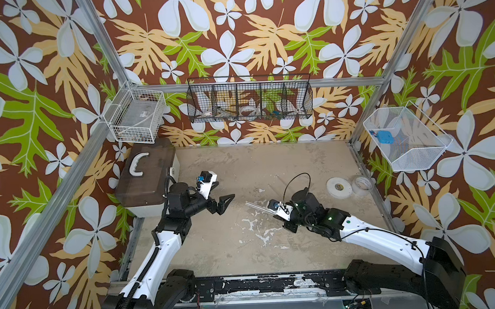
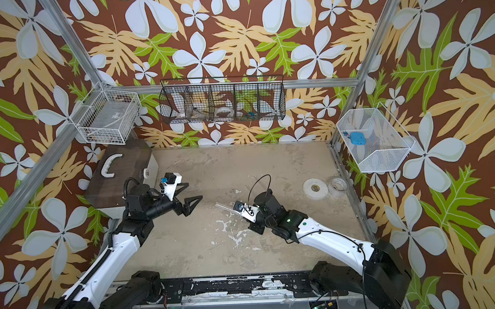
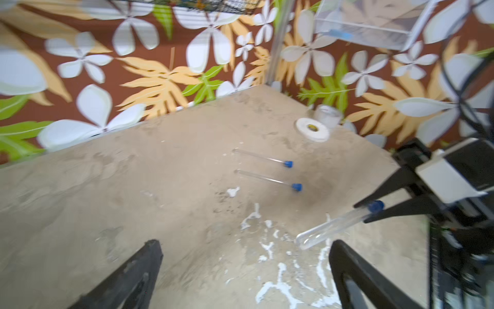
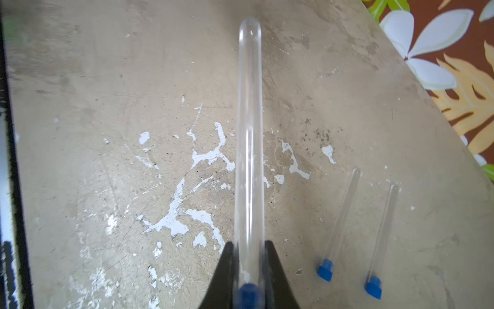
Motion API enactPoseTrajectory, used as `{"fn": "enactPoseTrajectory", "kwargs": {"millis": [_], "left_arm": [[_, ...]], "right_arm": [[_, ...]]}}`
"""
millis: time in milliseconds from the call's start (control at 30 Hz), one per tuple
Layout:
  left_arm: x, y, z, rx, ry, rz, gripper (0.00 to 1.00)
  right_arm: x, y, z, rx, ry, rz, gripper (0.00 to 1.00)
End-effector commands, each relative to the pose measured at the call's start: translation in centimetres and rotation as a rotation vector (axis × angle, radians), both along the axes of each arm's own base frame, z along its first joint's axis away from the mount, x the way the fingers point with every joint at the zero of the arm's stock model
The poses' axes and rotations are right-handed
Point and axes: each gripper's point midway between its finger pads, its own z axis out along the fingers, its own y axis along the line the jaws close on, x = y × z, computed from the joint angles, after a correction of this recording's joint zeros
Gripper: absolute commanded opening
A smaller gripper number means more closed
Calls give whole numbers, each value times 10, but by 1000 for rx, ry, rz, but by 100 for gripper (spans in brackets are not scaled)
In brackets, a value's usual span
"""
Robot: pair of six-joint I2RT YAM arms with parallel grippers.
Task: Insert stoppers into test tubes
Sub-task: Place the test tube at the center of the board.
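Observation:
My right gripper is shut on a clear test tube near its mouth. A blue stopper sits in that mouth between the fingers. The tube sticks out above the table toward the left arm, as in a top view. My left gripper is open and empty, and the tube's rounded end is lower down and well short of its fingers. Two more test tubes lie side by side on the table. Each has a blue stopper in its mouth.
Two white tape rolls lie at the table's right edge. A brown case with a white handle stands at the back left. Wire baskets hang on the walls; the right one holds a flat blue square object.

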Motion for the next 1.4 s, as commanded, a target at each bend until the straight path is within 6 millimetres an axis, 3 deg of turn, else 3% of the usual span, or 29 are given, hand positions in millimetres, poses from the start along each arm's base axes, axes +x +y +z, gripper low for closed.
{"fn": "enactPoseTrajectory", "kwargs": {"millis": [0, 200, 400, 600, 833, 1067, 1367], "left_arm": [[20, 41, -22, 124, -17, 242, 100], [20, 48, -33, 154, -30, 275, 100], [19, 50, -36, 158, -32, 286, 100], [18, 49, -35, 150, -39, 283, 100], [16, 44, -34, 129, -34, 267, 100], [17, 45, -34, 124, -31, 275, 100], [19, 49, -34, 121, -25, 299, 100]], "right_arm": [[23, 1, 5, 109, -13, -161, 14], [43, 1, -18, 122, 27, -292, 15], [52, 9, -52, 127, 109, -358, 14], [55, 9, -86, 104, 169, -401, 13], [56, 3, -111, 55, 200, -437, 14], [52, 1, -124, 31, 225, -438, 21], [50, -4, -108, 38, 195, -436, 29]]}}
